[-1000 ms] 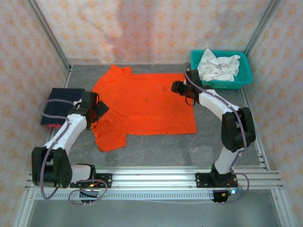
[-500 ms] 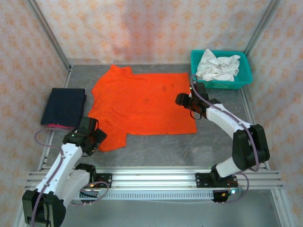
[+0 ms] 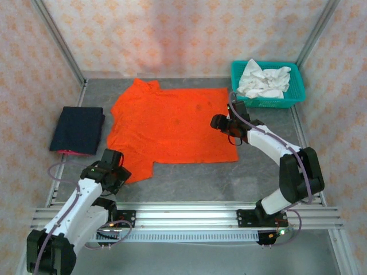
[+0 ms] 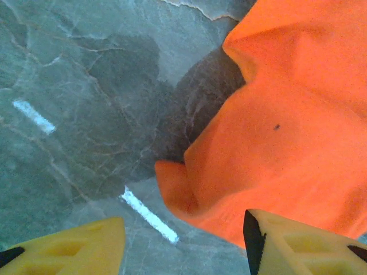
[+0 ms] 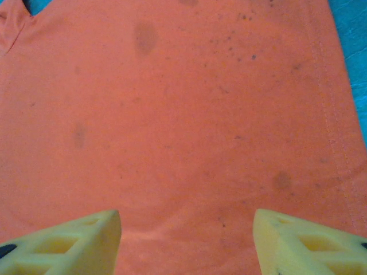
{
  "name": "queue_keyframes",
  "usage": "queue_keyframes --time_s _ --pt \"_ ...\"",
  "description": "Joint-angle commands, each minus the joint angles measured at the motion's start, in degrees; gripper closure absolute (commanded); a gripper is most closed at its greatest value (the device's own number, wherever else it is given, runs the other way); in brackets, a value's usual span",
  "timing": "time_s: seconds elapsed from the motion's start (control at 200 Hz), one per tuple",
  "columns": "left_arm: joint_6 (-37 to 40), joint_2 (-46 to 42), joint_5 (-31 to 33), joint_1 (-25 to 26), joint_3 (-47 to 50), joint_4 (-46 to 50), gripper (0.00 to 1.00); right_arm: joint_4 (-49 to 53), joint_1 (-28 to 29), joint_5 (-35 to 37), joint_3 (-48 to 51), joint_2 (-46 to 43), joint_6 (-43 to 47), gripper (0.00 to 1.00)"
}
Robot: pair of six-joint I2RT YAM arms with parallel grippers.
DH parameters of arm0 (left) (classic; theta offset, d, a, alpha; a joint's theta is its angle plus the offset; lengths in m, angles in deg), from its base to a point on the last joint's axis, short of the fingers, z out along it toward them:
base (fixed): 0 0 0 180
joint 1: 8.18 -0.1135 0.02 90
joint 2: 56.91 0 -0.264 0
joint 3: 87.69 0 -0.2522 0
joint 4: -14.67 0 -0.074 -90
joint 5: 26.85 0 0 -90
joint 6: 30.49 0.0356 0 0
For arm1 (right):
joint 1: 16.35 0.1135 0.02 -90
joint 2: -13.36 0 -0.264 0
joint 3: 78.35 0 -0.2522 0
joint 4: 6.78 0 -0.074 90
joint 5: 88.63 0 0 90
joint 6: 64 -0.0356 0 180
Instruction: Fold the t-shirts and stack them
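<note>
A bright orange-red t-shirt lies spread flat in the middle of the table. A dark navy t-shirt sits folded at the left. My left gripper hovers at the orange shirt's near-left sleeve. In the left wrist view the rumpled sleeve edge reaches down beside the right finger, and the left gripper has its jaws apart with bare table between them. My right gripper hangs over the shirt's right side. Seen from the right wrist, the right gripper stands open above flat orange cloth.
A teal lattice basket holding crumpled white cloth stands at the back right. Metal frame posts and patterned walls close in the table. A metal rail runs along the near edge.
My left arm has pulled back from beside the navy shirt to the orange shirt's near-left sleeve, its jaws narrowing. My right gripper has shifted slightly nearer along the shirt's right side.
</note>
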Motion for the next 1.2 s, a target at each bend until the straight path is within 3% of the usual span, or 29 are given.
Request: queue_keyframes --time_s 0.0,0.18,0.53,0.846,1.191 --pt "0.7 1.4 1.0 -1.1 1.4 -5.2 0.43 -0.1 0.3 0.4 -0.7 -0.4 -0.4 0.38" --pt "2.5 3.3 0.4 -3.1 0.7 -8.1 0.44 -0.8 0.2 -0.2 0.7 -0.6 -1.4 0.38" --pt "4.4 6.4 0.9 -4.5 0.1 -6.7 0.61 -0.6 0.3 -0.1 1.2 -1.0 -1.9 0.38" --pt "5.5 6.2 0.7 -4.7 -1.3 -5.3 1.00 0.8 0.4 0.5 1.6 -2.1 -2.6 0.38" --pt "6.3 6.5 -0.1 -4.6 -2.7 -4.4 1.00 15.3 -0.3 15.1 13.3 -15.3 -15.5 0.38"
